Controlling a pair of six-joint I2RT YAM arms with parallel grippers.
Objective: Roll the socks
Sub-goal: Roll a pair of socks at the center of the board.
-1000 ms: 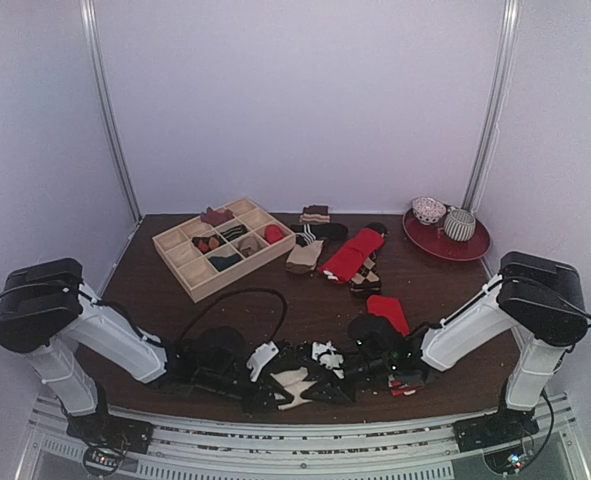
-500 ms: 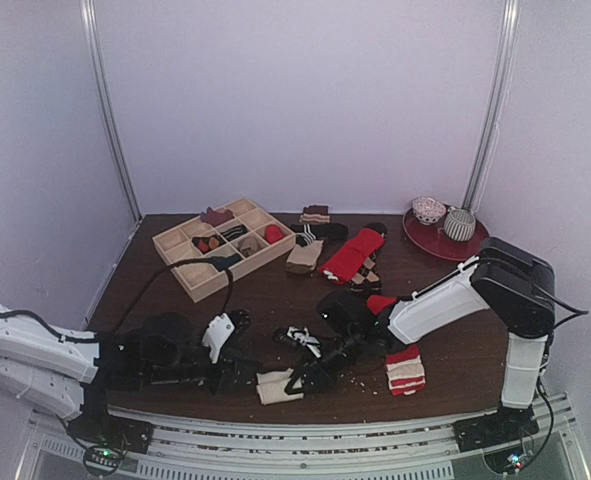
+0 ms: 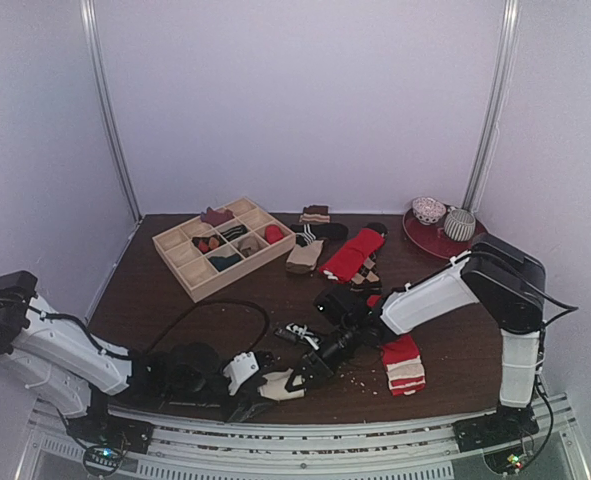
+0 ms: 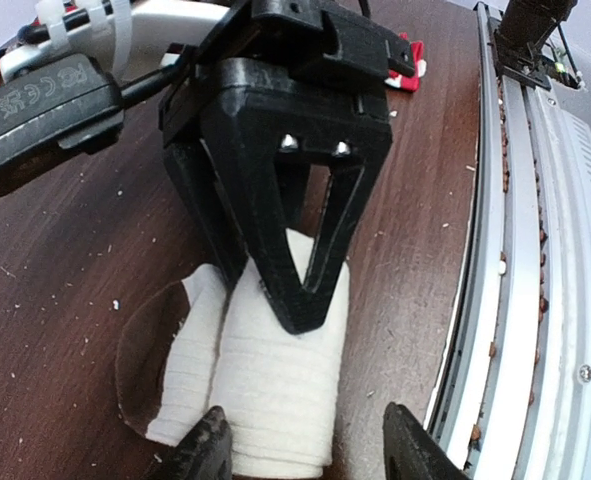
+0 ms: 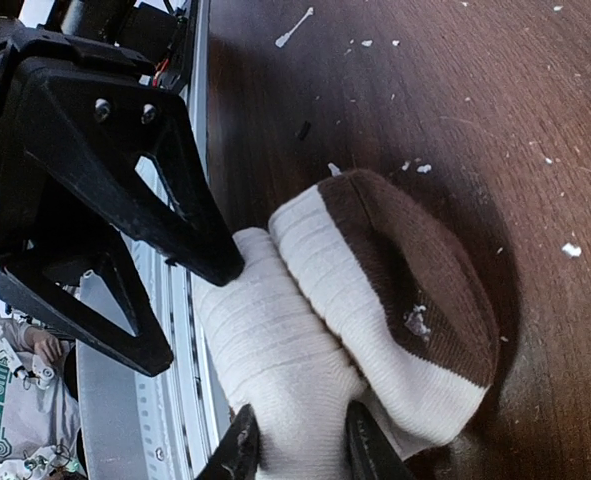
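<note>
Expect soft, light, springy cloth in the cream sock (image 3: 278,386), bunched by the table's (image 3: 175,310) near edge, pinched in the nearly closed right gripper (image 5: 300,445), left gripper (image 4: 310,445) parted, apparently loose astride it; grip across the thick roll, red striped sock (image 3: 403,364) lying further right.

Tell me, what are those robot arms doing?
The right gripper is pinching a rolled-up cream knitted sock with a brown band near the front edge of the brown table. The left gripper sits open around the same roll. A red sock with a white-striped end lies nearby, untouched.
</note>
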